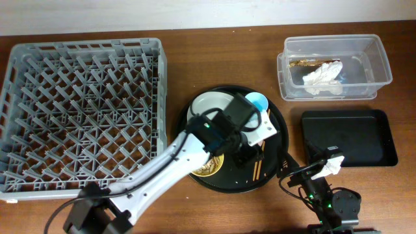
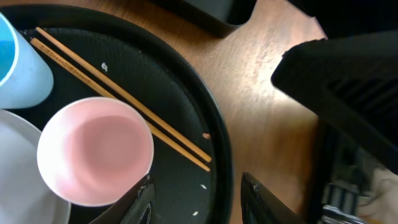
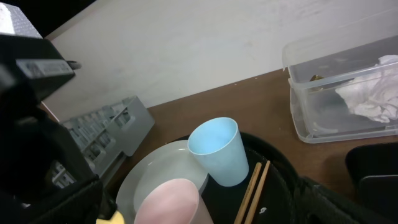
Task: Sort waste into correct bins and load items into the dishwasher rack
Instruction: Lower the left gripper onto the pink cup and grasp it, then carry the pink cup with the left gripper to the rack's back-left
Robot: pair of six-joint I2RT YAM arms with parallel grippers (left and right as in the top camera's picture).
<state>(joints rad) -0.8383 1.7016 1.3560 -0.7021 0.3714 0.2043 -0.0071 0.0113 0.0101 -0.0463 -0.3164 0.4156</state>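
The grey dishwasher rack [image 1: 84, 110] stands at the left, with nothing in it. On the large round black tray [image 1: 276, 162] are the pale plate [image 1: 207, 104], light-blue cup [image 1: 257, 101], yellow bowl [image 1: 209, 169] and chopsticks [image 1: 257, 170]. My left gripper [image 1: 246, 153] is partly open above the tray, beside the pink cup [image 2: 93, 149] and just past the chopsticks [image 2: 124, 96]. My right gripper [image 1: 313, 173] is open and empty at the front right, facing the blue cup [image 3: 217, 149]. Tan scraps [image 1: 305, 64] lie in the yellow bowl.
A crumpled white tissue [image 1: 323, 78] lies in the clear tub. The shallow black tray [image 1: 344, 136] sits in front of the tub, just right of the round tray. My left arm crosses over the plate and hides the pink cup from above.
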